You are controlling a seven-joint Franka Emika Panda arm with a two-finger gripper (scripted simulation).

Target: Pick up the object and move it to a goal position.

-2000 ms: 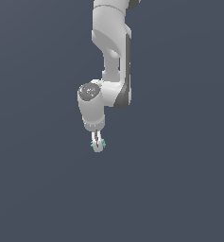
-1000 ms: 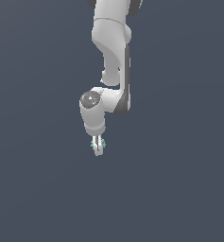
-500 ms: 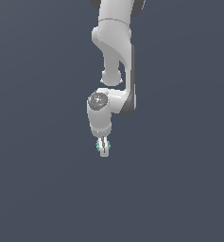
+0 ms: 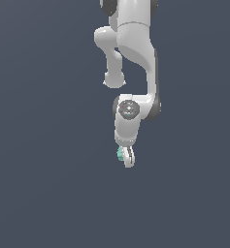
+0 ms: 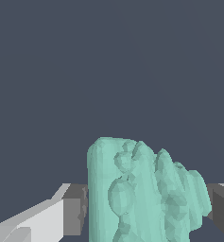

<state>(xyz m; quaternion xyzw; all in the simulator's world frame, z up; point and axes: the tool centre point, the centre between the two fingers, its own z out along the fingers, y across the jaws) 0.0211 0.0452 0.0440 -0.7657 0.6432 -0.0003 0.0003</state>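
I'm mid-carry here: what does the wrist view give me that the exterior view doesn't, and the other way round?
Only the wrist view shows the green object's ridged, lumpy surface and the dark finger pads against its two sides. Only the exterior view shows the white arm reaching down from the top of the frame. Both show the gripper shut on the object against a plain dark background.

The white arm [image 4: 131, 43] descends from the top edge against a plain dark grey-blue background. Its wrist points downward, ending in the pincer [image 4: 126, 157]. A small mint-green object [image 4: 120, 154] shows at the pincer's tip, on the pincer's left side in the exterior view, partly hidden by a white finger [image 4: 129, 158].
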